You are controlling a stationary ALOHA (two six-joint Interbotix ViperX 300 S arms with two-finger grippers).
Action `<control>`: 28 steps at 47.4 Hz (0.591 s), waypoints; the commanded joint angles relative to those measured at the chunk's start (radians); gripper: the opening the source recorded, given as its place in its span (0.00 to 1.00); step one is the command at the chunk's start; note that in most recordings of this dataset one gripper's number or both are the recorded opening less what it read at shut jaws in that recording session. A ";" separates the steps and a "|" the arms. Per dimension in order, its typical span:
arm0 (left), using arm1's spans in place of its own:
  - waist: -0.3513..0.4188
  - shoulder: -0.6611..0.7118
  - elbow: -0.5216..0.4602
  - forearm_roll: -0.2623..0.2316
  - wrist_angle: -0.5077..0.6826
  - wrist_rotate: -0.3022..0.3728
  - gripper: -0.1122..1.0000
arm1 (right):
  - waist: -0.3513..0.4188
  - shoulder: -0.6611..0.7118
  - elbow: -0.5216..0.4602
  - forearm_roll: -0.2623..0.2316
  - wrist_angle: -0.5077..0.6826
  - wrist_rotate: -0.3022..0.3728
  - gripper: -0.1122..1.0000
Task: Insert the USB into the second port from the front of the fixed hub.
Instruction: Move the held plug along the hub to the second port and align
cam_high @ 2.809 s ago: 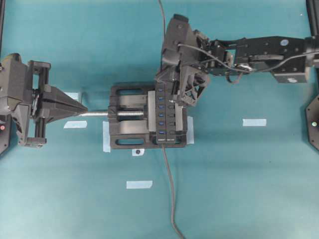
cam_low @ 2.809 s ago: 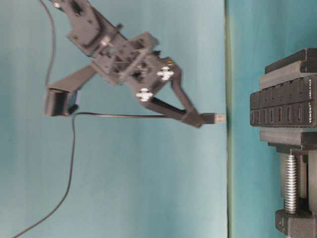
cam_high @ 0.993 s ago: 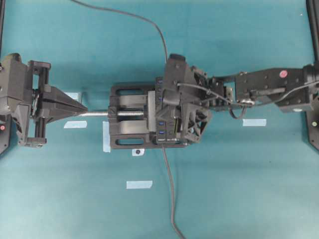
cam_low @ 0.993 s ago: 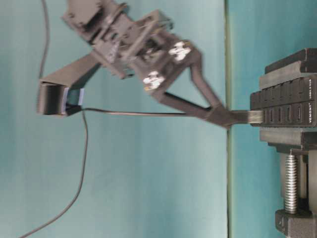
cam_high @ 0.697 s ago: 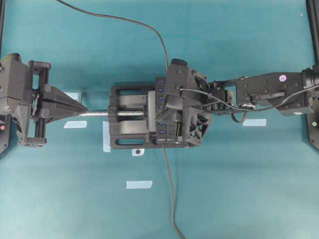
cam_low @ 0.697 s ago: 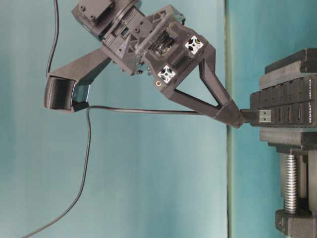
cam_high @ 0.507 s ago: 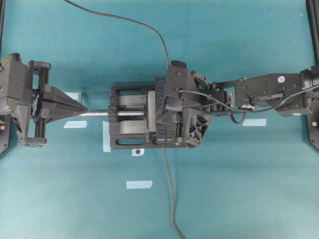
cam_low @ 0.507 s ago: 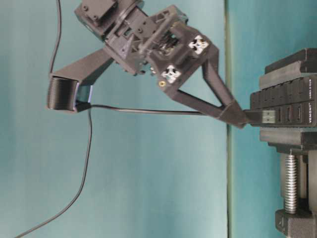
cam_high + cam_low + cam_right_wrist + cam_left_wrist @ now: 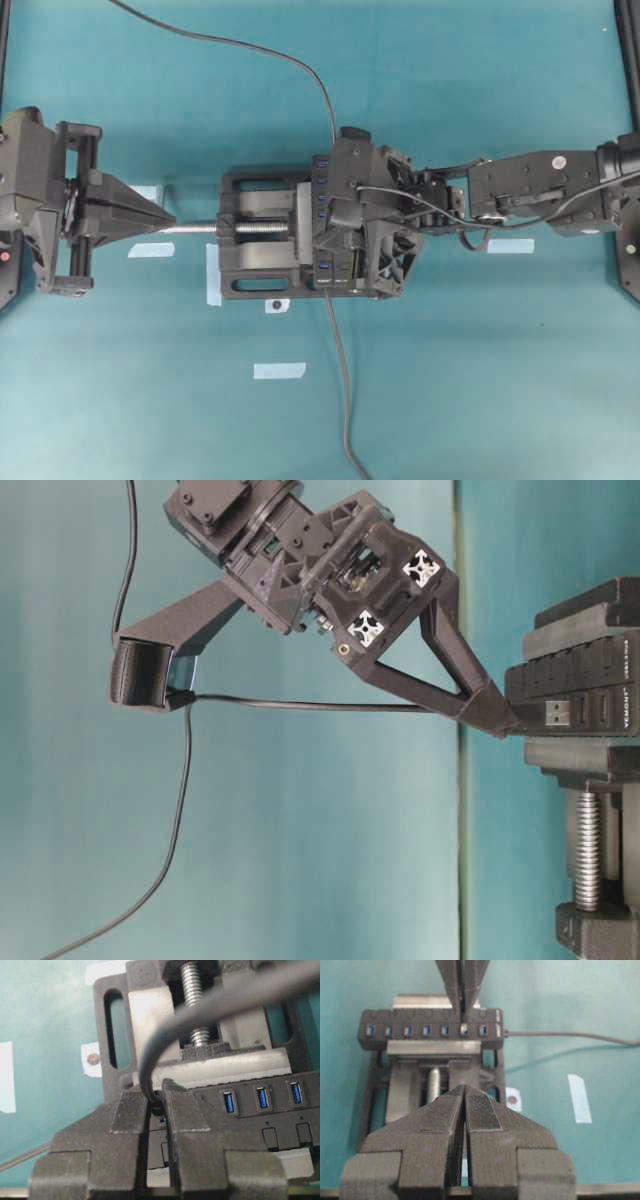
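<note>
The fixed hub point(image 9: 322, 195) is clamped in a black vise point(image 9: 255, 250); its blue ports point(image 9: 426, 1030) run in one row. My right gripper point(image 9: 333, 255) hangs over the hub's front part, shut on the USB point(image 9: 558, 713). The plug's metal tip still shows against the hub point(image 9: 590, 695). In the left wrist view the right fingers point(image 9: 456, 990) come down on the second port from the cable end. The USB's cable point(image 9: 165, 1035) loops up from between the right fingers point(image 9: 185, 1110). My left gripper point(image 9: 165, 220) is shut and empty at the vise screw's end.
The vise screw point(image 9: 200, 228) points toward my left gripper. The hub's own cable point(image 9: 340, 380) runs to the front edge; the USB's cable point(image 9: 250, 48) trails to the back left. Tape strips point(image 9: 279, 371) point(image 9: 510, 246) lie on the teal table.
My right gripper has carried the USB along the hub toward its front and in closer to the port row. The left gripper has not moved.
</note>
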 commanded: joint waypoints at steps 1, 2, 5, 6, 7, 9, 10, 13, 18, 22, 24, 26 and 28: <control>0.000 -0.002 -0.011 0.002 -0.009 -0.002 0.10 | 0.005 -0.009 -0.008 -0.002 -0.006 -0.003 0.16; 0.000 -0.002 -0.011 0.000 -0.011 -0.002 0.10 | 0.005 -0.008 -0.008 -0.002 -0.006 -0.003 0.16; 0.000 -0.002 -0.011 0.000 -0.009 -0.002 0.10 | 0.005 -0.005 -0.008 -0.002 -0.006 -0.003 0.16; 0.000 -0.002 -0.011 0.000 -0.009 -0.002 0.10 | 0.005 -0.005 -0.008 -0.002 -0.006 -0.003 0.16; -0.002 -0.002 -0.011 0.002 -0.011 -0.002 0.10 | 0.005 -0.003 -0.008 -0.002 -0.006 -0.003 0.16; 0.000 -0.002 -0.011 0.002 -0.009 -0.002 0.10 | 0.005 -0.002 -0.008 -0.002 -0.005 -0.003 0.16; 0.000 -0.002 -0.011 0.000 -0.009 -0.002 0.10 | 0.005 -0.002 -0.008 -0.002 -0.005 -0.003 0.16; 0.000 -0.002 -0.011 0.000 -0.009 -0.002 0.10 | 0.005 0.000 -0.008 -0.002 -0.006 -0.003 0.16; 0.000 -0.002 -0.012 0.000 -0.011 -0.002 0.10 | 0.005 0.003 -0.008 -0.005 -0.005 -0.003 0.16; 0.000 -0.002 -0.012 0.000 -0.009 -0.002 0.10 | 0.005 0.005 -0.006 -0.006 -0.003 -0.002 0.16; 0.000 -0.002 -0.012 0.000 -0.011 -0.002 0.10 | 0.005 0.006 -0.006 -0.006 -0.002 -0.003 0.16; 0.000 -0.002 -0.012 0.000 -0.011 -0.002 0.10 | 0.005 0.008 -0.006 -0.006 -0.002 -0.003 0.16; 0.000 -0.002 -0.012 0.000 -0.009 -0.002 0.10 | 0.003 0.009 -0.006 -0.006 -0.002 -0.005 0.16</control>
